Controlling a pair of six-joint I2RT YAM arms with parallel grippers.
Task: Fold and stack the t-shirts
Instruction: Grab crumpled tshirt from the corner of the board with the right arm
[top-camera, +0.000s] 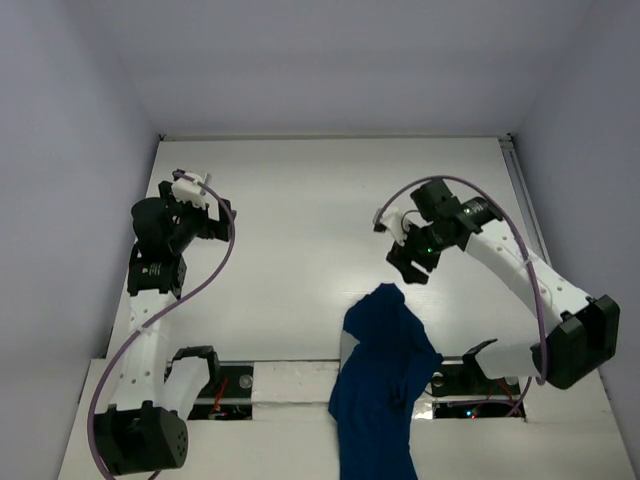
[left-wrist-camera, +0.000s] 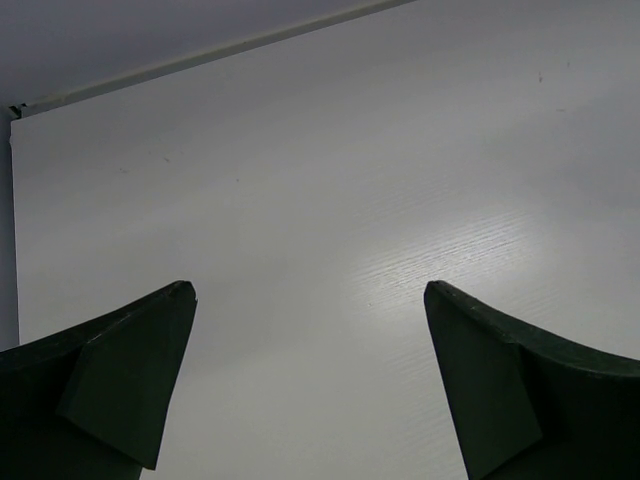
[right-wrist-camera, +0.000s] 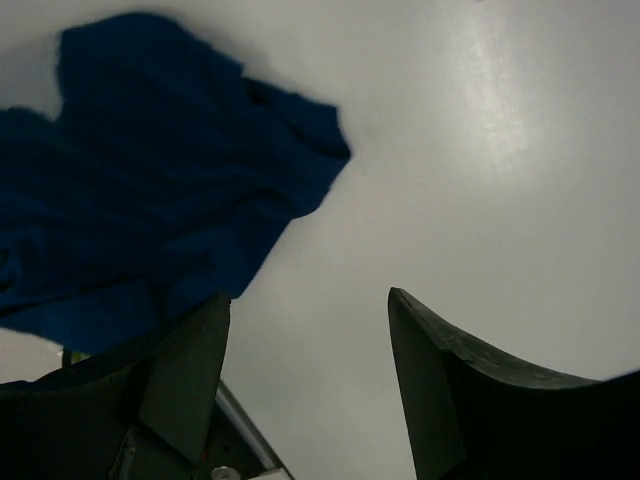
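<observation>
You have the t-shirt (top-camera: 378, 385) crumpled right of centre, draped over the near edge of the counter (top-camera: 300, 200). The right gripper (right-wrist-camera: 310, 300) hangs just beyond the shirt's far end, jaws apart and empty. The left gripper (left-wrist-camera: 310, 290) is well apart at left, jaws wide.

White table (top-camera: 300, 200) (faint wood grain) enclosed by 3 pale grey walls (top-camera: 340, 60); soft glare on its surface.

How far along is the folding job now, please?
Done: nothing that shows. The t-shirt lies crumpled, stretching past the near edge of the table. In hand: nothing; the right gripper is open just beyond it, and the left gripper is open over the table. Left: spreading, folding and stacking.
</observation>
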